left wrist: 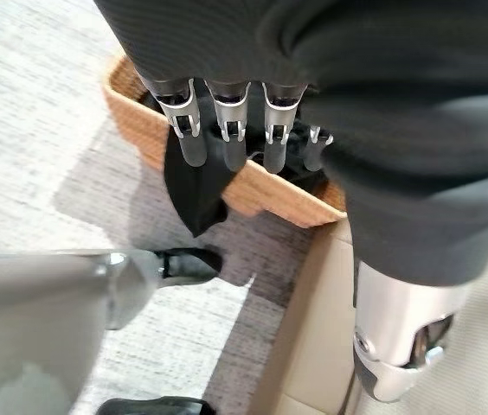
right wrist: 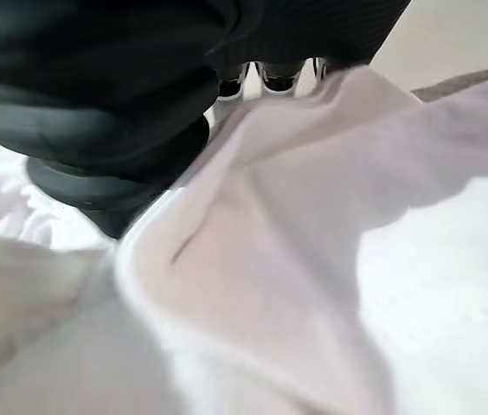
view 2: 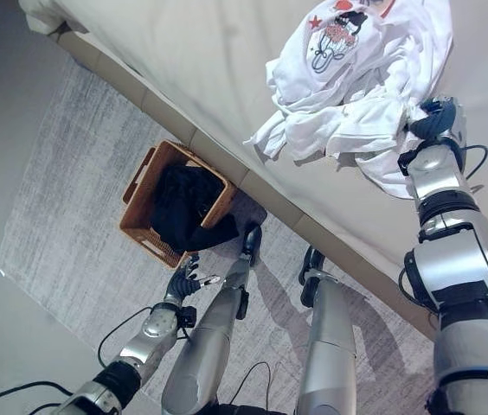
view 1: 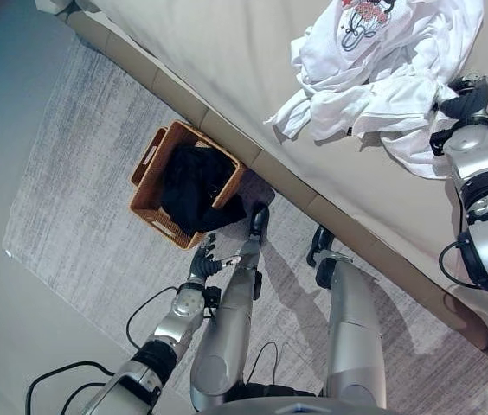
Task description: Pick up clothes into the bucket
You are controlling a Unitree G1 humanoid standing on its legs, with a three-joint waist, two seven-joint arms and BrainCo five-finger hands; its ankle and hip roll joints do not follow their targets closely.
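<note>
The right hand's (view 2: 434, 117) fingers are buried in the folds of the white garment (view 1: 374, 69), so whether they are curled on the cloth cannot be told; the hand rests at the right edge of this crumpled garment, which lies on the beige bed (view 1: 227, 52) at the far right. The left hand (view 1: 202, 259) hangs low on the near left with fingers (left wrist: 190, 138) straight and relaxed, holding nothing, just near of the woven basket (view 1: 144, 169) on the grey rug (view 1: 71, 190), where a black garment (view 1: 192, 186) spills over the rim.
</note>
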